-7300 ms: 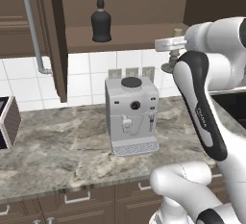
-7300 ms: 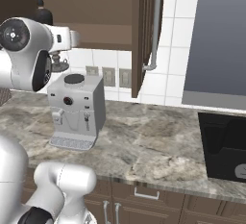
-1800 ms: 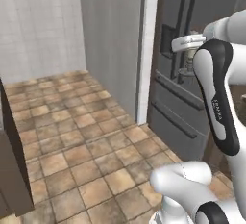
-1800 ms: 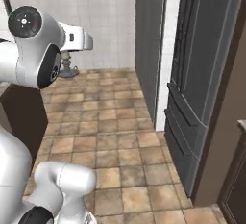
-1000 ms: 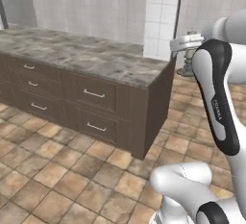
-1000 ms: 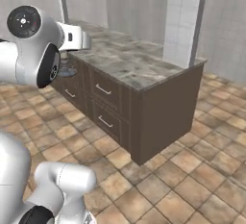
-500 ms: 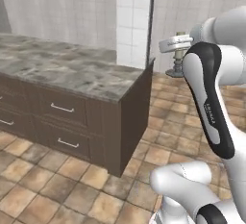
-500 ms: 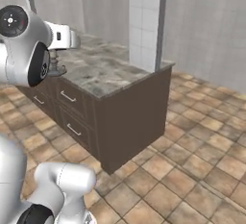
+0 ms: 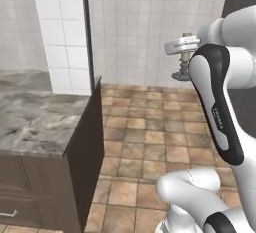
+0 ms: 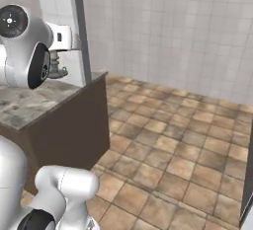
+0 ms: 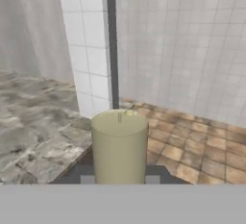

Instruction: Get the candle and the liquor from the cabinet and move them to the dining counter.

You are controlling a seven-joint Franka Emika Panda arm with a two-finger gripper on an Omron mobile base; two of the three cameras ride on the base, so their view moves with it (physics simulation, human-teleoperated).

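while the gripper [image 11: 119,180] is clamped narrow on the candle [image 11: 119,146], carry leg is on. next: get over the dining counter [image 9: 35,122], then lower w/ candle upright.

A rendered home kitchen: a marble counter [image 9: 35,122] on a dark brown base runs in from the left, with a silver drawer handle [image 9: 6,214] low on its front. White square wall tiles [image 9: 150,27] cover the walls from floor upward, and a dark vertical strip [image 9: 88,29] divides them near the counter's end. Underfoot lies a floor of brown terracotta-toned tiles [image 10: 183,145] with dark grout, stretching to the far wall.
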